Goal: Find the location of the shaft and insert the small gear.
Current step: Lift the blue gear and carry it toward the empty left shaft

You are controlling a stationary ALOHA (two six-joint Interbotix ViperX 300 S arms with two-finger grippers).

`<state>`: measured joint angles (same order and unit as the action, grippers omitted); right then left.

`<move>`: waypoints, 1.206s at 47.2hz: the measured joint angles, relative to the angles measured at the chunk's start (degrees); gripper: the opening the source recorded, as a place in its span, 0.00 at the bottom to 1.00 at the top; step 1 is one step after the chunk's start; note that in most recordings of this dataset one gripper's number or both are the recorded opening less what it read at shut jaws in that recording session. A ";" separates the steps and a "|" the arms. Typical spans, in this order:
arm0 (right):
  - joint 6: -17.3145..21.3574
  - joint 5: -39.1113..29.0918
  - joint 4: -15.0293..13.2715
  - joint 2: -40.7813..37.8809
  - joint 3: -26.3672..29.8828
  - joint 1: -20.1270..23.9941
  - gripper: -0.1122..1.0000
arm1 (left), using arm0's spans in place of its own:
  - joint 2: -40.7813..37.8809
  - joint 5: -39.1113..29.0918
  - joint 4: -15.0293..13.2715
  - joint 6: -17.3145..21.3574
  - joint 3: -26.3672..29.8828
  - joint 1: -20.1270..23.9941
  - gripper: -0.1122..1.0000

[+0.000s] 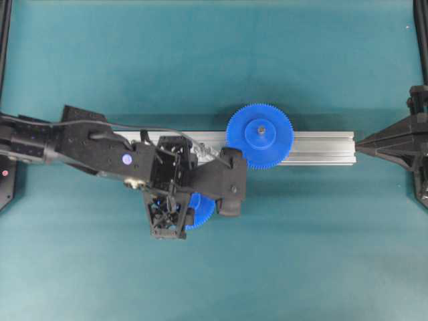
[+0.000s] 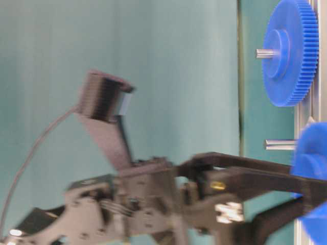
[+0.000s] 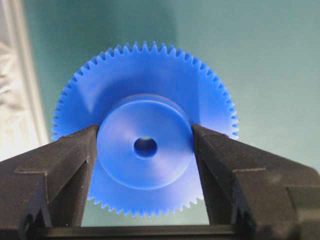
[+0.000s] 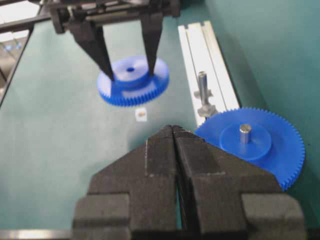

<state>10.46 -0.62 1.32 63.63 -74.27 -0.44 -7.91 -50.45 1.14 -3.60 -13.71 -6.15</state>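
Overhead, the left claw (image 1: 198, 208) hides most of the small gear (image 1: 202, 208), gripping its hub; right claw (image 4: 173, 131) closed.

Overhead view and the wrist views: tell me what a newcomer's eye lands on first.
First, the large blue gear, seated on the silver rail right of centre. Next, the left end effector, its fingers on either side of the small gear's raised hub, above the teal mat beside the rail. Between the two gears, the bare shaft stands upright on the rail; the right end effector waits shut at the right edge.
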 measured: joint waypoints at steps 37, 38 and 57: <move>0.00 0.00 0.00 0.00 -0.26 0.00 0.10 | 1.41 -5.98 0.09 7.03 6.94 6.24 0.67; 0.09 0.00 0.00 0.00 -0.26 0.00 0.10 | 1.49 -5.98 0.09 7.21 6.94 6.33 0.67; 0.09 0.00 0.00 0.00 -0.26 -0.26 0.10 | 1.49 -5.80 0.18 7.56 6.94 8.53 0.67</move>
<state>10.55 -0.62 1.32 63.63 -74.53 -0.70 -6.42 -56.25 1.32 3.96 -6.77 2.37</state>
